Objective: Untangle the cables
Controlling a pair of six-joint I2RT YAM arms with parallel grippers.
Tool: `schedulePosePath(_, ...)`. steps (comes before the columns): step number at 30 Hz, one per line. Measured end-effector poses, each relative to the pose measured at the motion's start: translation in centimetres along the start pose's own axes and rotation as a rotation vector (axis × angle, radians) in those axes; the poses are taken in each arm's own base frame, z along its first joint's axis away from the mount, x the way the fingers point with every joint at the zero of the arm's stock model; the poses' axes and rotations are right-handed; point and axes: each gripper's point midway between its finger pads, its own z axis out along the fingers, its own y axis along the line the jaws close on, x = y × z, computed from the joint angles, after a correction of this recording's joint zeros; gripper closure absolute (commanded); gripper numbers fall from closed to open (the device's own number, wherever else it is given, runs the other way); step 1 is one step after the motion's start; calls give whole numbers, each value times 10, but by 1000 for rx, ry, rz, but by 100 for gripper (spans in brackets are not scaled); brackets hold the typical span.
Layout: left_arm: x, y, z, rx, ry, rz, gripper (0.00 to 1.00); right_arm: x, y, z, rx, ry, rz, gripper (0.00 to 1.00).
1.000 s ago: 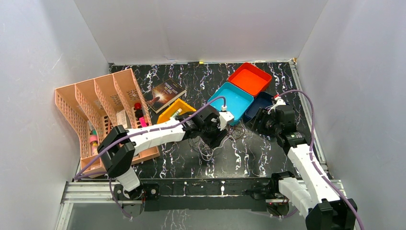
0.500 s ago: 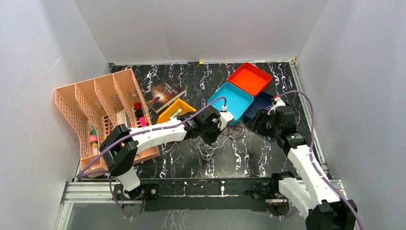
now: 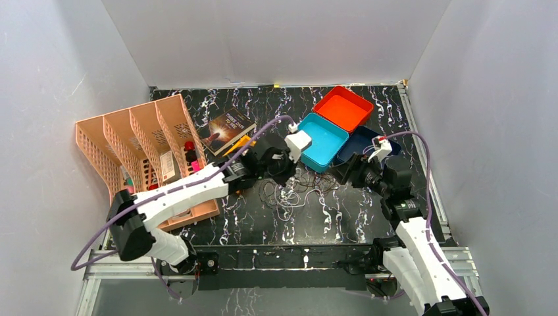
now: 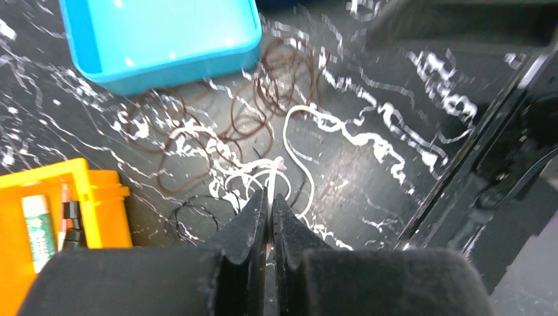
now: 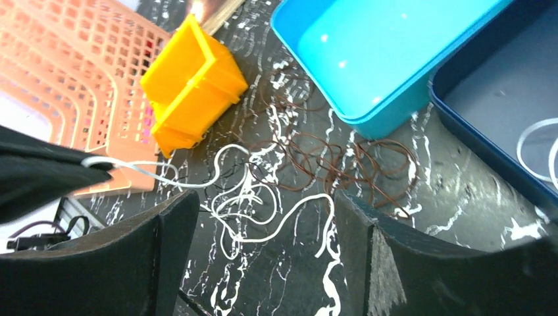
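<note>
The cables (image 3: 293, 189) lie in a tangled heap on the black marbled table, in front of the light blue tray. In the left wrist view, brown loops (image 4: 284, 74) lie beside the tray and a white cable (image 4: 297, 125) curls nearer me. My left gripper (image 4: 270, 197) is shut on a strand of the white cable, and it sits over the back edge of the heap in the top view (image 3: 275, 170). My right gripper (image 5: 263, 197) is open and empty, above the white cable (image 5: 289, 214) and brown loops (image 5: 329, 158). It is right of the heap in the top view (image 3: 352, 172).
A light blue tray (image 3: 322, 135), an orange tray (image 3: 342, 105) and a dark blue tray (image 3: 360, 141) stand behind the heap. A yellow bin (image 3: 240, 146), a book (image 3: 229, 128) and a pink slotted organizer (image 3: 131, 151) are on the left. A white loop (image 5: 536, 141) lies in the dark blue tray.
My left gripper has closed on a white strand and moved up. The right gripper has shifted slightly.
</note>
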Motion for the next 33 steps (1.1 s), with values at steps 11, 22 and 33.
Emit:
schedulePosePath(11,-68,15,-64,-97,-244,-99,100,-23,55,-6,-298,-139,-147,5)
schedulePosePath(22,-88,19,-78,-124,-293,-136,100,-24,125,-1,-508,-170,-357,2)
schedulePosePath(33,-106,24,-98,-153,-363,-187,100,-31,175,22,-606,-400,-615,2)
